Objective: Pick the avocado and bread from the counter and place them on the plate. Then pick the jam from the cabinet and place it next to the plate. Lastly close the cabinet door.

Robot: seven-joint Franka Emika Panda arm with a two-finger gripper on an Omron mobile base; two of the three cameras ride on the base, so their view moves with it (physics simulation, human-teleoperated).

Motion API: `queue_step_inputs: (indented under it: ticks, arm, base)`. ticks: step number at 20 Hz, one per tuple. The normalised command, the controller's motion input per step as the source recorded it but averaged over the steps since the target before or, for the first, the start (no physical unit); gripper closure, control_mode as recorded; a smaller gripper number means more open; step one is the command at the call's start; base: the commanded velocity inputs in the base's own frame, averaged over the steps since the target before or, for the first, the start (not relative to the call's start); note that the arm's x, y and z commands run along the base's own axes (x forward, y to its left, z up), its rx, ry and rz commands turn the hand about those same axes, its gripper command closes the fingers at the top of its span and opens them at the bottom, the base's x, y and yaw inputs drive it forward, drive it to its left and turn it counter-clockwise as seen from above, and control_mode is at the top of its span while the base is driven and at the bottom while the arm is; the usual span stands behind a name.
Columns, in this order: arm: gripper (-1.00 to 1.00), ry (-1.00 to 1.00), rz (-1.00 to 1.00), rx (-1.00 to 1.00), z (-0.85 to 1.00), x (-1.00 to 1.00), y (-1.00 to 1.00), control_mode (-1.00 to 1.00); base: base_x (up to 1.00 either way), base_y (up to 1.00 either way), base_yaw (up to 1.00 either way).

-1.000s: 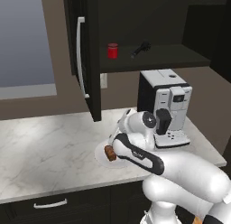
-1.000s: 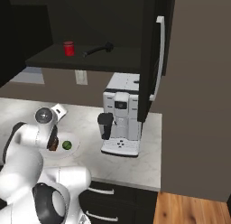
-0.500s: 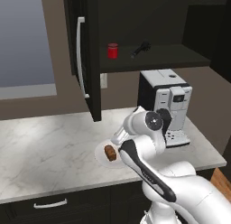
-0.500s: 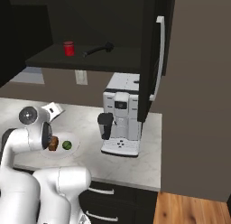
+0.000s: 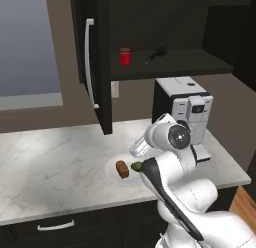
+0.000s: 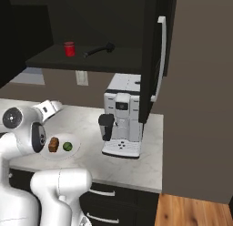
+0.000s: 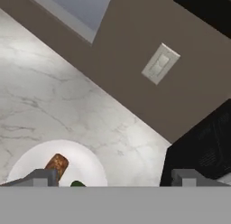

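Pincer wide open and empty, its tips spread apart at the bottom of the hand view, poised above the plate and facing the back wall. Bread and avocado lie side by side on the plate, the bread to the left as seen from the left base view; judged from this, the first two placements are complete. Jam stands upright on the cabinet shelf, near its left end, well apart from a dark long-handled tool lying further right. The relation governing the next move: the jam lies high above the pincer, up and toward the wall, slightly to the left of the plate in the left base view. The pincer now looks downward and at the wall socket, so it would need to rise and level out to face the shelf; the jar's upright axis favours a horizontal approach from the front. Cabinet door stands open, just left of the jam, projecting over the surface, and bounds the approach on that side. Coffee machine stands to the right, beneath the shelf.
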Motion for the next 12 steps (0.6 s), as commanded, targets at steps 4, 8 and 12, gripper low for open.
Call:
queue_step_inputs:
  ticks: [4,8,12]
  arm:
    - [-1.0,-0.32,0.0,0.05,0.41,-0.41,-0.42,-1.0]
    - [-1.0,-0.18,0.0,0.12,0.54,-0.21,-0.42,-1.0]
    - [-1.0,-0.05,0.0,0.22,0.51,-0.14,-0.46,-1.0]
  base:
    - [0.0,0.0,0.0]
    - [0.0,0.0,0.0]
    - [0.0,0.0,0.0]
